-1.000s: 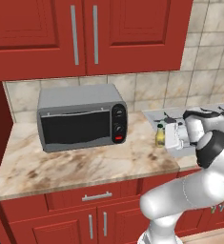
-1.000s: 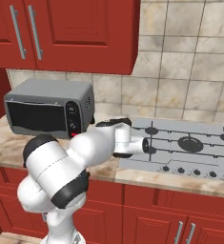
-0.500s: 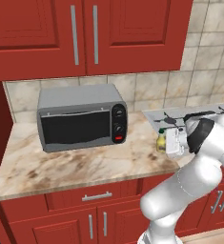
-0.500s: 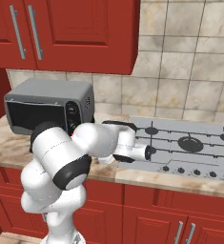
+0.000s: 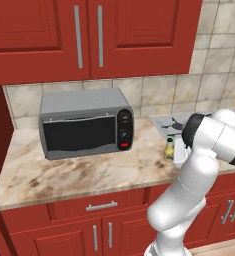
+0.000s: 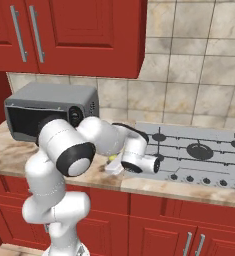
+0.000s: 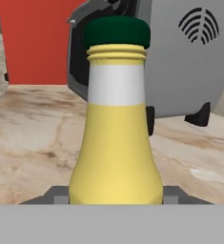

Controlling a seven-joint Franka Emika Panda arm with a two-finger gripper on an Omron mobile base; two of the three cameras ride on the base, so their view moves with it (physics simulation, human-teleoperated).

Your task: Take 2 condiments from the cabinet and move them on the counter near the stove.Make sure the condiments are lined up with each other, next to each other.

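The yellow bottle point(image 7: 116, 138) with its dark green cap sits right in front of our hand camera, upright, standing on the marbled counter point(image 5: 79, 170) just left of the stove point(image 6: 199, 150). From the left base view we can spot it point(image 5: 169, 149) tucked beside our arm, a bit to the right of the grey toaster oven point(image 5: 84, 127). Our gripper point(image 7: 116, 198) has a finger on either side of the bottle's base, but honestly we can't tell whether they're pinching it or just sitting close. Up top, the red cabinet point(image 5: 89, 35) doors look closed, silver handles side by side.
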